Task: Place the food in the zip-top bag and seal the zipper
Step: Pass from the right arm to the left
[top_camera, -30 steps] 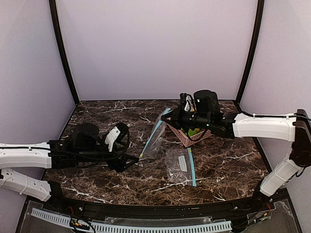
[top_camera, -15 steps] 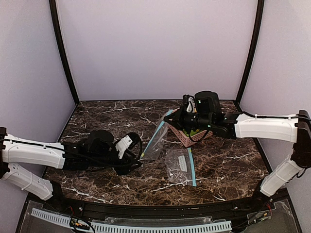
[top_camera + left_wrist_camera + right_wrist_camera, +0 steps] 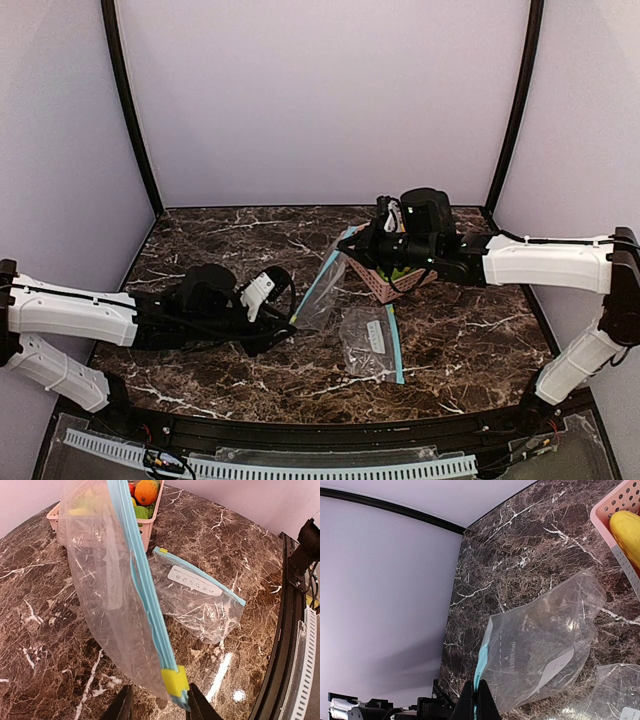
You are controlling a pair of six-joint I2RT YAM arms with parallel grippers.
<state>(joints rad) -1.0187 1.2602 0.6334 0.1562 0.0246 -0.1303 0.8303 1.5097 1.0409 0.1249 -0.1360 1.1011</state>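
A clear zip-top bag with a blue zipper hangs slanted above the table. My right gripper is shut on its upper zipper corner. My left gripper stands open around the lower zipper end, where a yellow slider sits. The right finger touches the zipper; bare table shows between the left finger and the bag. The food lies in a pink basket: an orange piece, a green one and a yellow one. No food shows inside the hanging bag.
A second clear bag with a blue zipper lies flat on the marble table, in front of the basket. The table's black front rail runs close to the left gripper. Purple walls enclose the back and sides.
My left arm has moved right to the bag's lower end and its jaws have narrowed around the zipper. The right gripper has held the upper corner almost still.
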